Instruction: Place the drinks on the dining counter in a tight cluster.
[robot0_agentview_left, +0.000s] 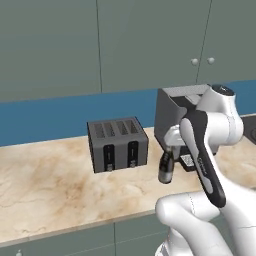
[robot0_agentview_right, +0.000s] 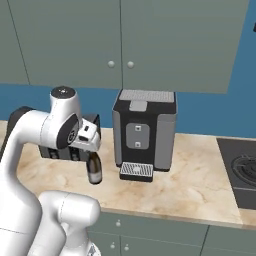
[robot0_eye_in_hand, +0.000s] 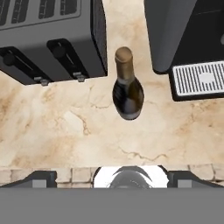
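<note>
A white Franka arm hung its gripper over a dark bottle on a beige veined marble worktop in a simulated kitchen. The claw's 2 dark fingertips were spread wide apart at the bottom of the hand view, clamped on nothing. The bottle sat well beyond them toward 12 o'clock. Its brownish cap pointed up at the camera.

In the left base view the bottle stood upright directly below the hand, in the gap between 2 appliances. A black 4-slot toaster lay at its 9 o'clock, and a dark grey coffee machine rose at its 1 o'clock, partly hidden by the arm. Whether the hand touched the bottle's neck could not be told from either base view.

The hand view placed the toaster at the bottle's 10 o'clock and the coffee machine's perforated drip tray at its 3 o'clock. Bare marble ran around the bottle's base. The bottle touched neither appliance.

From the right base view the coffee machine sat at the bottle's 2 o'clock. A black stovetop was set into the worktop far out at 3 o'clock. Grey-green wall cabinets with 2 round knobs hung above, over a blue backsplash.
</note>
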